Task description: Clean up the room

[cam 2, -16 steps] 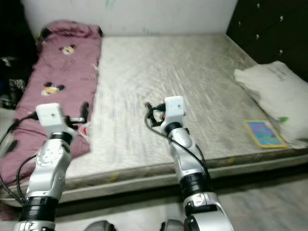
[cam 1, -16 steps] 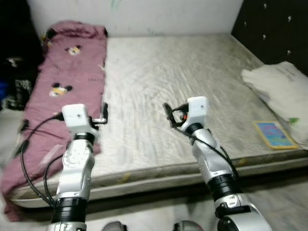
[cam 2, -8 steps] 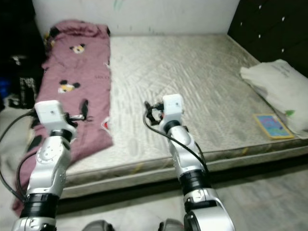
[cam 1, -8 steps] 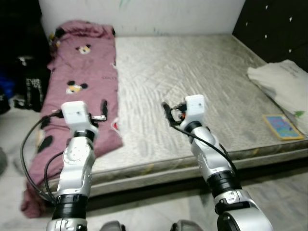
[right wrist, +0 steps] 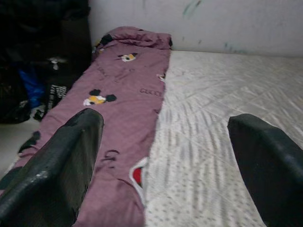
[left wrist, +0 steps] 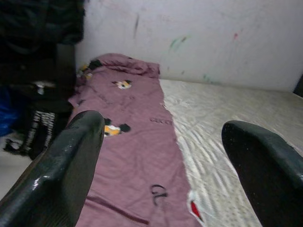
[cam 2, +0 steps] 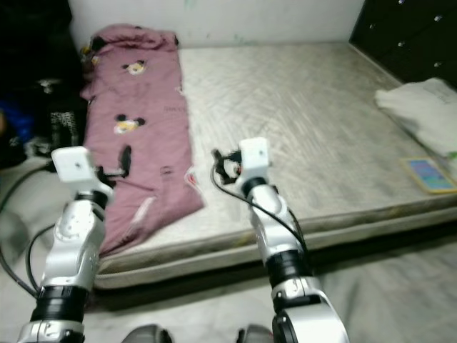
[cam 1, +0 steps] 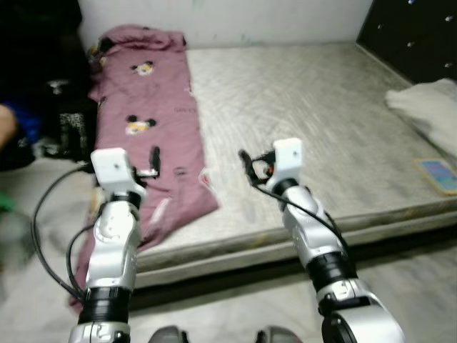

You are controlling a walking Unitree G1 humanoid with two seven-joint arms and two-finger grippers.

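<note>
Facing a bare grey mattress [cam 1: 300,121] lying on a low, dark base, against a white wall [left wrist: 199,38]; spreading along the mattress's left edge, a pink blanket [cam 1: 153,107] printed with cartoon mice, bunched at the far end by the wall and spilling off the near corner toward the floor; resting at the mattress's right side, a white pillow [cam 1: 427,114], with a flat colourful book [cam 1: 438,174] lying just nearer than it, close to the edge; standing dark behind the pillow, a tufted headboard [cam 1: 414,36]; piling up in shadow left of the blanket, dark clutter [cam 1: 43,86], too dim to tell apart.

Hovering above the blanket's near part, left claw [cam 1: 154,161], fingers [left wrist: 61,170] spread wide, gripping nothing; hovering above bare mattress just right of the blanket's edge, right claw [cam 1: 247,168], fingers [right wrist: 57,175] likewise spread wide and gripping nothing; both arms raised in front, well apart from each other.
</note>
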